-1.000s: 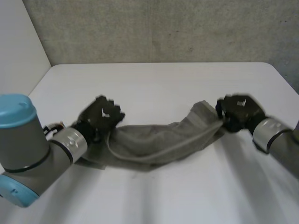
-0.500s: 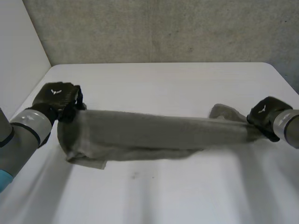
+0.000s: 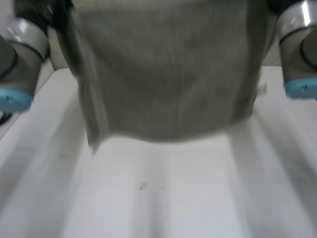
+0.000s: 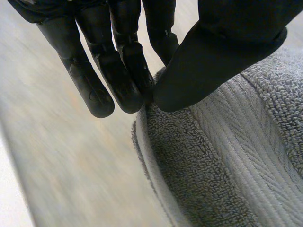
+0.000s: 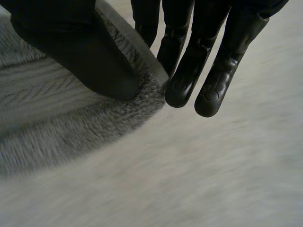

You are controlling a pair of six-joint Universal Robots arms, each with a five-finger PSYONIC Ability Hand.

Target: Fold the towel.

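Note:
The grey towel (image 3: 163, 74) hangs spread out above the white table (image 3: 163, 198), and its lower edge swings free over the tabletop. My left arm (image 3: 20, 54) holds up one top corner. My left hand (image 4: 118, 71) is shut on the towel (image 4: 227, 156), with the thumb (image 4: 222, 52) pinching the thick hem against the fingers. My right arm (image 3: 297, 49) holds up the other top corner. There my right hand (image 5: 189, 71) is shut on the towel (image 5: 57, 118), with the thumb (image 5: 80, 52) pressed onto the cloth's edge.
A small dark speck (image 3: 142, 186) marks the table under the towel. The hanging cloth hides the far half of the table and the wall behind it.
Both hands have moved apart and risen steeply with the towel. It went from a bunched strip low over the table to a sheet hanging high.

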